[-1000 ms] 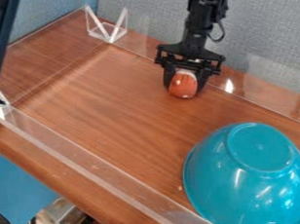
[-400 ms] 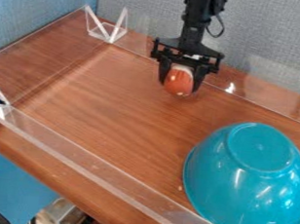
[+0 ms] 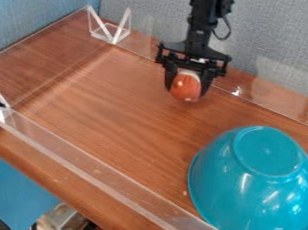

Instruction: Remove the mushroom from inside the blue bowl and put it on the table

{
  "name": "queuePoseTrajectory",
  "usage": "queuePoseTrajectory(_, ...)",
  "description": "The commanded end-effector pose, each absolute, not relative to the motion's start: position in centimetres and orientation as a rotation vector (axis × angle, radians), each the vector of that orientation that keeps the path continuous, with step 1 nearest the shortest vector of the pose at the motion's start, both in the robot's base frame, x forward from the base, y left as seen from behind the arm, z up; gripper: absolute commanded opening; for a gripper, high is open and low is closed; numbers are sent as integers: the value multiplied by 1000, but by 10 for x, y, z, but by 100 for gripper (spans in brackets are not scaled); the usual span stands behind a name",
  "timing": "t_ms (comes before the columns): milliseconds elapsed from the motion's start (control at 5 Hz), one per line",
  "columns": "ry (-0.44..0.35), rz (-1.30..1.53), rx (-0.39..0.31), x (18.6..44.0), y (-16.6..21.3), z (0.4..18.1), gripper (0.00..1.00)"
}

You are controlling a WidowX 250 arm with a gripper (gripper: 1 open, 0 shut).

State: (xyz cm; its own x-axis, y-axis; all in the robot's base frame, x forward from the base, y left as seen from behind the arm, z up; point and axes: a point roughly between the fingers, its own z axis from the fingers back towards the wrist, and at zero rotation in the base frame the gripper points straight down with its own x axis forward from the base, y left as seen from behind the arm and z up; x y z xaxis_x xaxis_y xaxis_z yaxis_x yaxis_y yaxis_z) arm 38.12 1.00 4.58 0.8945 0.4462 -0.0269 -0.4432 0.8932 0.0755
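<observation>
The mushroom (image 3: 186,85), a small orange-brown toy with a pale patch, sits between the black fingers of my gripper (image 3: 188,82) at the far middle of the table (image 3: 105,93). The gripper is shut on it and comes straight down from above. Whether the mushroom touches the wood or hangs just above it, I cannot tell. The blue bowl (image 3: 253,184), large and glossy teal, stands at the near right corner, well apart from the gripper, and is upside down, its inside hidden.
Low clear acrylic walls (image 3: 91,187) run along the table's edges, with a clear bracket (image 3: 108,27) at the far left corner. A grey-blue wall stands behind the table. Bare wood stretches left of the bowl.
The gripper with the mushroom has shifted very slightly left and up, then held still. The bowl has not moved.
</observation>
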Motion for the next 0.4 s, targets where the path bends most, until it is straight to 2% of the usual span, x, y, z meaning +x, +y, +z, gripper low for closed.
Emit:
queuePoseTrajectory(0, -90, 489, 26, 383, -2, 96, 0)
queuePoseTrajectory(200, -125, 466, -4, 385, 1, 117, 0)
